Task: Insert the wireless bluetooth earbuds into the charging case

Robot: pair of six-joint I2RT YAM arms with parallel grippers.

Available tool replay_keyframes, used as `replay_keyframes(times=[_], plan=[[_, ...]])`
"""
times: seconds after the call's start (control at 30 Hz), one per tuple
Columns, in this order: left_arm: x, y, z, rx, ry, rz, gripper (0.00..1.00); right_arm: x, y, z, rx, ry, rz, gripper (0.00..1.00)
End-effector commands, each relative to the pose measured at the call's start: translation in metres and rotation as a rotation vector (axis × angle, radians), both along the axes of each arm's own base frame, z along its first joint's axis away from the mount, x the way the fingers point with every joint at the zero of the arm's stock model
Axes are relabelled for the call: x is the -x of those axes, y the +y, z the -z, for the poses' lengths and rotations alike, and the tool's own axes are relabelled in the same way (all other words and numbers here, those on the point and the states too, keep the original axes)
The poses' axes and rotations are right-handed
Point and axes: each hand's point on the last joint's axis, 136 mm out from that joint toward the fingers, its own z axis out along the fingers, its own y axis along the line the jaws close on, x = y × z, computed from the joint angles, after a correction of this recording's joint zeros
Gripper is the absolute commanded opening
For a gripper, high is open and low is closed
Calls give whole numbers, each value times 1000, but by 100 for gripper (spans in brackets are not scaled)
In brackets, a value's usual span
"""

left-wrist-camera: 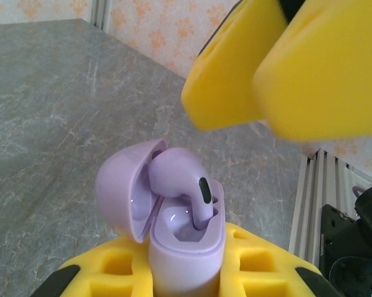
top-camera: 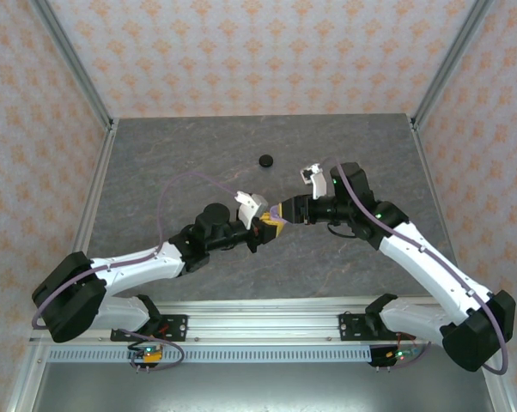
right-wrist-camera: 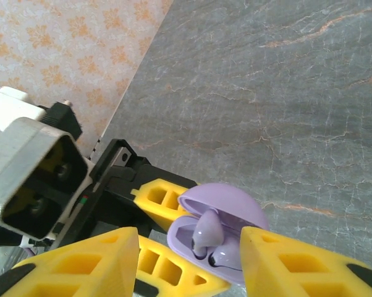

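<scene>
We log: left gripper (left-wrist-camera: 186,272) clamping the open lavender charging case (left-wrist-camera: 119,185), one lavender earbud (left-wrist-camera: 178,178) standing inside; right gripper (right-wrist-camera: 189,247) part open, holding nothing.

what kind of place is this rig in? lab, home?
Probably an enclosed lab test cell: aluminium frame posts, patterned wall panels, and a grey stone-look table with a mounting rail at its near edge.

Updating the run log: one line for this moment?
left gripper: shut on charging case | lid: open | earbud: stem in slot | right gripper: open, at case
</scene>
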Motion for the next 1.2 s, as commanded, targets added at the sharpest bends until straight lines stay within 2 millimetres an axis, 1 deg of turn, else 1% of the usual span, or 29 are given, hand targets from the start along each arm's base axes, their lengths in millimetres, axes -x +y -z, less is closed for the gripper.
replay_keyframes(times=[0.0,0.07,0.13,0.27,0.33,0.47,0.87,1.03,1.17], plan=[[-4,0,-20,4,-67,-18,5,-1,-1,-20,-7,-58,10,48],[-4,0,-20,-2,-67,-21,5,-2,-3,-20,3,-61,24,46],[-4,0,-20,-5,-69,-19,5,-4,-5,-19,16,-61,34,41],[-3,0,-23,-1,-76,-13,5,-5,-4,-13,35,-48,38,21],[-2,-1,-25,4,-80,-5,5,-7,-5,-10,49,-40,45,14],[0,-2,-27,11,-84,6,5,-8,-4,-6,58,-26,42,8],[8,-10,-33,18,-91,53,5,-10,0,0,78,-13,32,8],[8,-10,-33,12,-89,56,5,-10,2,4,84,0,25,9],[7,-10,-31,1,-86,51,5,-11,1,2,87,-8,33,11]])
